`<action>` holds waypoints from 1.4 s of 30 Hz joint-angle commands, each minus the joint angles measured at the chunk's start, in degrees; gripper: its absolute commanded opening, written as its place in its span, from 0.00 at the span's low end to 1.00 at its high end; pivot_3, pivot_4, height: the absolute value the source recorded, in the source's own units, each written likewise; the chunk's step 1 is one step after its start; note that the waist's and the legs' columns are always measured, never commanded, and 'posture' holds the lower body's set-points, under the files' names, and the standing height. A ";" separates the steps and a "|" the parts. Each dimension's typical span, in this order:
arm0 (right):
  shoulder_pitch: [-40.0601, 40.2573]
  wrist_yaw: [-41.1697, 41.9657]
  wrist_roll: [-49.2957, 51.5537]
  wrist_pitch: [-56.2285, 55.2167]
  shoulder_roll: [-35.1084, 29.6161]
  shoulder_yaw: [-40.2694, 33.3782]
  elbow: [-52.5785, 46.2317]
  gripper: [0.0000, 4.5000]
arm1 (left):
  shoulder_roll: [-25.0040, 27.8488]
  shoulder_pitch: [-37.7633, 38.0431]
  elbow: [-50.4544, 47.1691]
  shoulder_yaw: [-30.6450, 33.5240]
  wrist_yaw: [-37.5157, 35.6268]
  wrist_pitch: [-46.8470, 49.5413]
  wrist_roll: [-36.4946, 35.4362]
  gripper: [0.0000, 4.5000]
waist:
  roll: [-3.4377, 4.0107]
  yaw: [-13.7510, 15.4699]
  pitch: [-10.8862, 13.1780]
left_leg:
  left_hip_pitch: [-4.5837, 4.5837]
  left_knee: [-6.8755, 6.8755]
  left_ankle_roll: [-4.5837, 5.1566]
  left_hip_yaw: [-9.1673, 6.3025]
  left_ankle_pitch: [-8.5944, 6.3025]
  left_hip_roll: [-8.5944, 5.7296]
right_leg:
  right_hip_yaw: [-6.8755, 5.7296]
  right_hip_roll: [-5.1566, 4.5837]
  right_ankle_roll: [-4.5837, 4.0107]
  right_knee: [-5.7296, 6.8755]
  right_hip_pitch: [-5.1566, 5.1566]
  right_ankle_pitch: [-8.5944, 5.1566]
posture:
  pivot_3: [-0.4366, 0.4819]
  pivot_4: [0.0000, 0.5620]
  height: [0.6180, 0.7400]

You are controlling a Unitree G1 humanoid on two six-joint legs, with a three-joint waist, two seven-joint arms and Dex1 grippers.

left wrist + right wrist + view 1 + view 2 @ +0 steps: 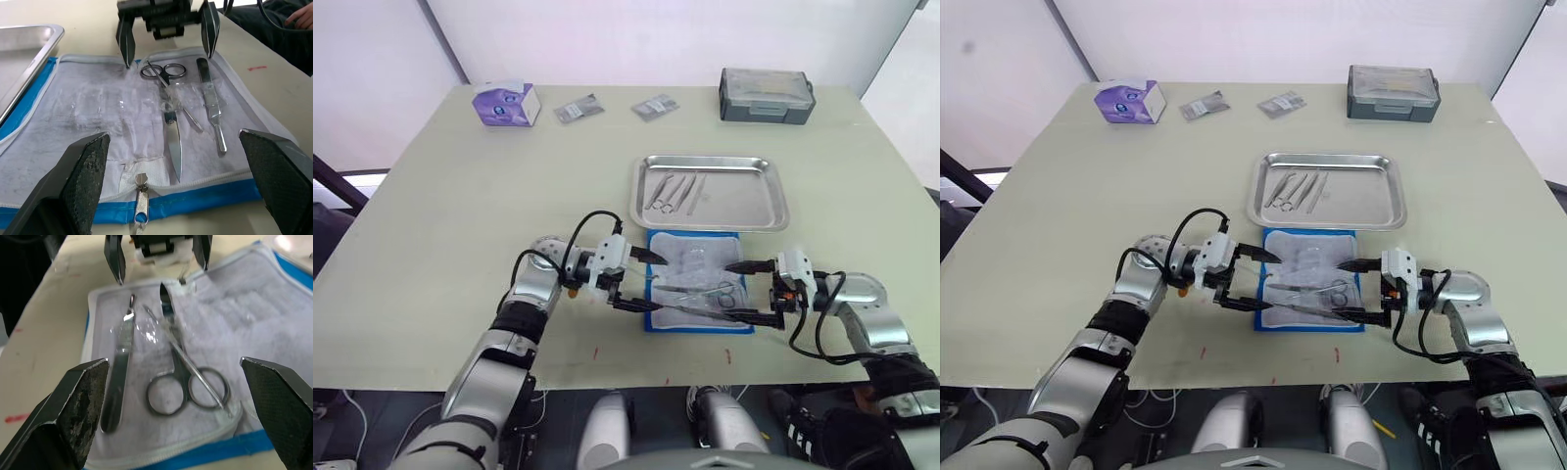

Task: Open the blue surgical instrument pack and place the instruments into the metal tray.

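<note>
The blue surgical instrument pack lies unzipped on the table just in front of the metal tray, its white lining facing up. On the lining rest ring-handled scissors, a thin probe and a flat-handled tool. Several more instruments lie in the tray's left half. My left gripper is open at the pack's left end, fingers spread above the lining. At the opposite end my right gripper is open too, facing the left one. Neither holds anything.
A purple tissue box and two grey sachets sit along the table's far edge, with a grey lidded box at the far right. The pack's zipper pull lies at its left edge. The table's front edge runs close in front of the pack.
</note>
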 commanded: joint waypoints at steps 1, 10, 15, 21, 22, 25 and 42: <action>1.08 -1.45 3.33 2.69 -1.48 -2.74 -7.29 1.00 | -0.91 0.32 2.09 -1.80 -0.20 -1.10 2.04 0.99 | 0.06 0.03 0.02 | -0.01 0.00 0.00 -0.01 0.00 0.00 | 0.00 0.00 0.00 0.00 0.00 0.00 | 0.48 0.27 0.93; 2.21 -3.78 5.07 5.99 -2.59 -3.61 -13.65 1.00 | -2.65 -0.77 -1.03 -0.69 1.02 3.58 0.24 0.99 | 0.12 0.16 0.03 | -0.04 0.01 0.00 -0.06 0.00 -0.03 | 0.02 0.03 0.01 -0.01 0.00 0.00 | 0.48 0.27 0.93; 2.04 -4.22 5.30 6.36 -2.71 -3.58 -14.65 1.00 | -2.39 -0.08 -7.42 -0.53 3.19 9.19 -0.06 0.99 | 0.12 0.14 0.09 | -0.10 0.02 0.00 -0.08 0.00 -0.04 | 0.02 0.03 0.02 -0.04 0.00 0.00 | 0.48 0.27 0.93; 1.78 -4.54 5.93 7.06 -2.79 -3.58 -15.84 1.00 | -0.40 3.17 -14.73 -1.72 5.53 13.09 1.64 0.99 | 0.13 -0.12 0.11 | -0.20 0.00 0.00 -0.09 0.00 -0.03 | 0.05 0.06 0.01 -0.04 -0.14 -0.01 | 0.48 0.27 0.93; 1.64 -4.57 6.08 7.22 -2.83 -3.60 -16.03 1.00 | -0.18 3.66 -15.33 -1.85 5.98 13.64 1.81 0.99 | 0.13 -0.14 0.12 | -0.21 0.00 0.00 -0.09 0.00 -0.03 | 0.07 0.07 0.01 -0.03 -0.17 0.00 | 0.48 0.27 0.93; 1.46 -4.72 6.37 7.60 -2.91 -3.65 -16.69 1.00 | 0.12 4.99 -16.75 -1.97 6.92 14.26 1.74 0.99 | 0.14 -0.11 0.12 | -0.32 0.00 0.00 -0.08 0.00 -0.03 | 0.09 0.08 0.01 0.02 -0.31 0.00 | 0.48 0.27 0.93; 2.02 -8.49 8.21 12.92 -6.65 -5.55 -22.44 1.00 | -1.47 3.45 -0.02 -5.60 3.72 6.77 5.51 0.99 | 0.26 0.16 0.03 | -0.21 0.03 0.02 -0.05 0.01 -0.04 | 0.15 0.11 0.01 0.05 -0.22 0.00 | 0.48 0.27 0.93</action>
